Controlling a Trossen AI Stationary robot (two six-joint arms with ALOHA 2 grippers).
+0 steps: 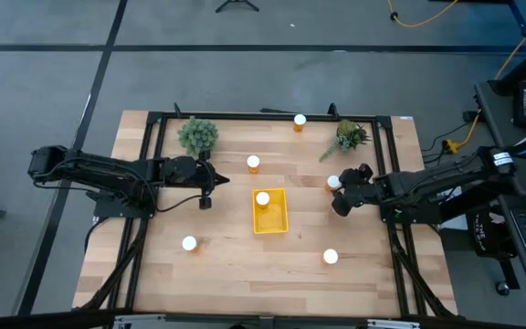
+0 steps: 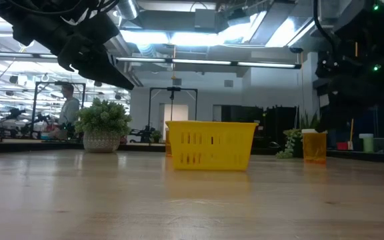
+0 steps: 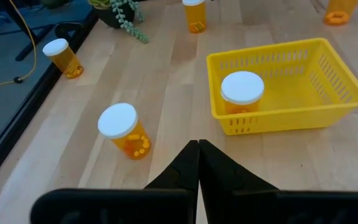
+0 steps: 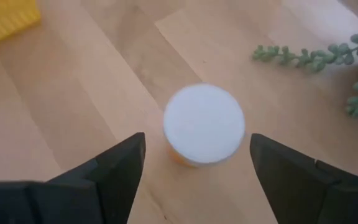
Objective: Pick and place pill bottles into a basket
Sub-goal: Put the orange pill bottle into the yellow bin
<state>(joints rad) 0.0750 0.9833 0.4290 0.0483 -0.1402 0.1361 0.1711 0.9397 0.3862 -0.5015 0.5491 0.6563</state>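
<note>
One pill bottle (image 1: 262, 198) sits in the basket (image 1: 277, 222), five remain on the worktop; the right claw (image 4: 194, 163) is spread above one (image 4: 203, 125), the left claw (image 3: 198, 163) pressed together.

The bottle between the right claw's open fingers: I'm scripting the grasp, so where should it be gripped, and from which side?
Grip the pill bottle around its upright orange body just under the white cap, coming straight down from above. It stands upright and apart from the trailing plant, and the right claw already hangs over it, open wider than the round cap, so probably only a descent is needed.
</note>
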